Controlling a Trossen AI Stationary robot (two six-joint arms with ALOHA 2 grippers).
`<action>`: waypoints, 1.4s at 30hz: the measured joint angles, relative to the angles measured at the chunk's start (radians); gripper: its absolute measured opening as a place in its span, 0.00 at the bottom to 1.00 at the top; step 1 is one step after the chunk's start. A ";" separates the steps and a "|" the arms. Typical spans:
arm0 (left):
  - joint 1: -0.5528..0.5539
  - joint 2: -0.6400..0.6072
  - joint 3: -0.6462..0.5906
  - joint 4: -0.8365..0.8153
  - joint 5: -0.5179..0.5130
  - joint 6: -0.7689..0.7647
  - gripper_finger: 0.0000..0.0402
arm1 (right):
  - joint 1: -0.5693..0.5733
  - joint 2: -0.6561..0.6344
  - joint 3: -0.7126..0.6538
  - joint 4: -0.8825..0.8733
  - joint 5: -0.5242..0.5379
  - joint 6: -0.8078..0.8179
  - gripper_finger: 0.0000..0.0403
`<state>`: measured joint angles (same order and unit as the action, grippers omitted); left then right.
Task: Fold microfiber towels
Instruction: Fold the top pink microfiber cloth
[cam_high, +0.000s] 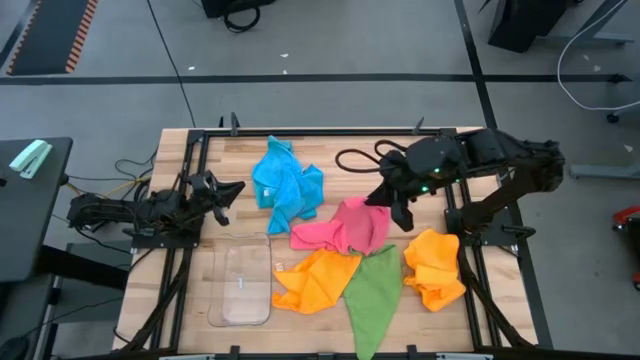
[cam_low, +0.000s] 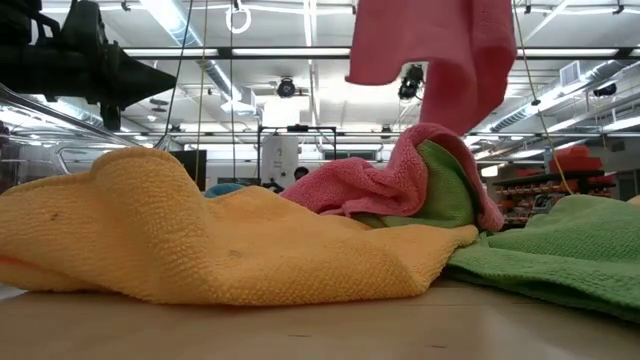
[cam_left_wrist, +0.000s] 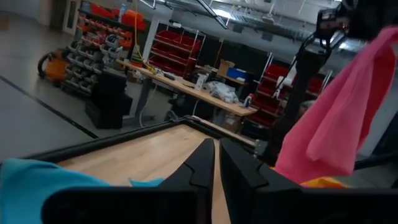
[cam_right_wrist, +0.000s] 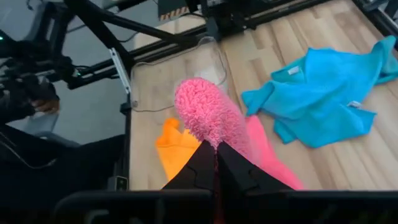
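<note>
My right gripper (cam_right_wrist: 216, 151) is above the middle of the table (cam_high: 230, 150), shut on a pink microfiber towel (cam_high: 350, 226). That towel hangs down in the low view (cam_low: 452, 60). Its lower part lies on an orange towel (cam_high: 315, 281) and a green towel (cam_high: 375, 292). A sky-blue towel (cam_high: 285, 186) lies bunched toward the far edge. A second orange towel (cam_high: 433, 268) lies at the right. My left gripper (cam_left_wrist: 216, 163) waits shut at the left edge, pointing level toward the blue towel and touching nothing. My right gripper pinches a bunched-up part of the pink towel (cam_right_wrist: 213, 132) between its two fingertips; how many layers, I cannot tell. The fingers slant down from the table's far right side. The towel hangs below them, and its lower end (cam_low: 372, 186) rests on the other towels.
A clear plastic tray (cam_high: 242, 285) lies near the front left, beside the orange towel. A black cable (cam_high: 358, 158) loops out from my right arm, above the table. Bare wood shows along the far left edge and around the tray.
</note>
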<state>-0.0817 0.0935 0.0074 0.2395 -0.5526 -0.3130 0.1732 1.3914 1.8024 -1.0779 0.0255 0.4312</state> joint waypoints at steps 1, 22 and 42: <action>0.000 0.000 0.000 0.000 0.000 -0.014 0.09 | -0.008 0.002 -0.007 0.000 0.001 -0.002 0.02; 0.000 0.005 0.000 0.049 0.060 0.100 0.04 | -0.225 0.015 -0.441 0.241 0.135 -0.186 0.02; 0.006 0.367 0.036 0.209 0.132 0.124 0.05 | -0.291 0.013 -0.574 0.403 0.125 -0.307 0.02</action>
<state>-0.0752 0.4610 0.0438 0.4480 -0.4207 -0.1892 -0.1177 1.4047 1.2281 -0.6753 0.1502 0.1245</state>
